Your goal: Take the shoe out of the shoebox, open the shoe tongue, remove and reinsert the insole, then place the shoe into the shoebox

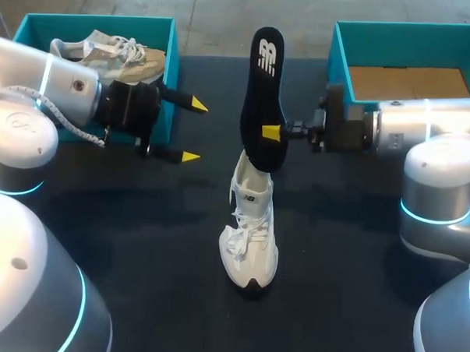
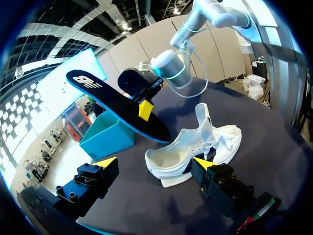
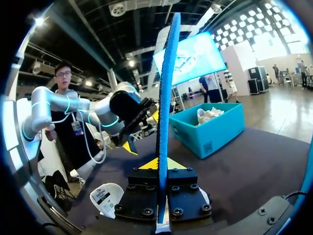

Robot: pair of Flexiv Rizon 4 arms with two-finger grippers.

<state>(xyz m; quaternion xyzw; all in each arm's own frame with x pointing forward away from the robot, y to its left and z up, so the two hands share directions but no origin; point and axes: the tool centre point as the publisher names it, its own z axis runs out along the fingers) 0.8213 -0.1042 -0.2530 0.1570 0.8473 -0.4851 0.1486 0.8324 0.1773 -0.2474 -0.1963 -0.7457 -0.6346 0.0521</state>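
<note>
Our right end effector is clamped on the black insole, with one finger on each flat side. The insole stands up tall, and its low end hangs right over the opening of the white shoe. We cannot tell if it touches the shoe. The shoe stands on its sole in the middle of the dark surface. Its toe points at us and its tongue is pulled up. Our left end effector has its fingers wide apart and holds nothing. It hangs off to the side of the shoe, just in front of the left box, where the other shoe lies. The right box has no shoe in it.

We think the insole is out, so the job in hand is to put it back in. To do it well, we should tip the insole so its low end points toward the toe. Then we slide it in slowly along the bottom of the shoe. The shoe looks light and may slip or fall over when pushed, so our left end effector should come over and hold the heel. The insole looks soft and could fold. We should push gently and let go only when it lies flat inside.
</note>
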